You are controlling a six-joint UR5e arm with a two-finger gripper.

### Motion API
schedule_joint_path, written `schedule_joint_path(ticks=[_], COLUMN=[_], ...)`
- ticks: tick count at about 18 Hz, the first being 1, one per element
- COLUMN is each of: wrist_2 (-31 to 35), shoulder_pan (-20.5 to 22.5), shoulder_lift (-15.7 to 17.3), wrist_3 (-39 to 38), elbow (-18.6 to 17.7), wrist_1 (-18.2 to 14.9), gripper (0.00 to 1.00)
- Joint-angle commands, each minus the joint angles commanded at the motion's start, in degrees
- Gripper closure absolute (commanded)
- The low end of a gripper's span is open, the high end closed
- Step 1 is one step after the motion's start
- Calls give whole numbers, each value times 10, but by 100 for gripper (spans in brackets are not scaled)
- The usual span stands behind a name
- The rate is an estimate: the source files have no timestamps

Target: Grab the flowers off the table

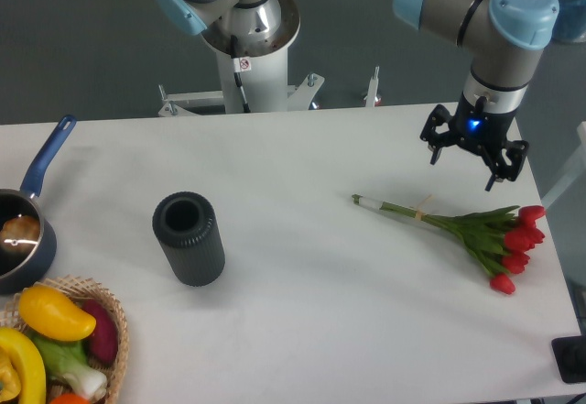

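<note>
The flowers (476, 230) lie flat on the white table (302, 175) at the right. Their red tulip heads (517, 244) point toward the right edge, and the long green stems run left to a tip near the middle, tied by a pale band (419, 212). My gripper (464, 169) hangs above the table just behind the flowers, over the stems and leaves. Its fingers are spread open and hold nothing. It is clear of the flowers.
A dark grey cylinder (189, 237) stands left of centre. A blue-handled saucepan (23, 230) sits at the left edge. A wicker basket (64, 344) with yellow, purple and green vegetables is at the front left corner. The robot base (249, 47) is behind the table.
</note>
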Motion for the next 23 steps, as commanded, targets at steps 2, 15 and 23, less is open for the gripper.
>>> schedule_joint_path(ticks=[2, 15, 23], wrist_2=[-1, -7, -11], shoulder_pan=[0, 37, 51], shoulder_lift=[0, -18, -66], wrist_3=[-1, -15, -15], elbow=[0, -34, -10], wrist_1=[0, 79, 122], gripper=[0, 0, 0])
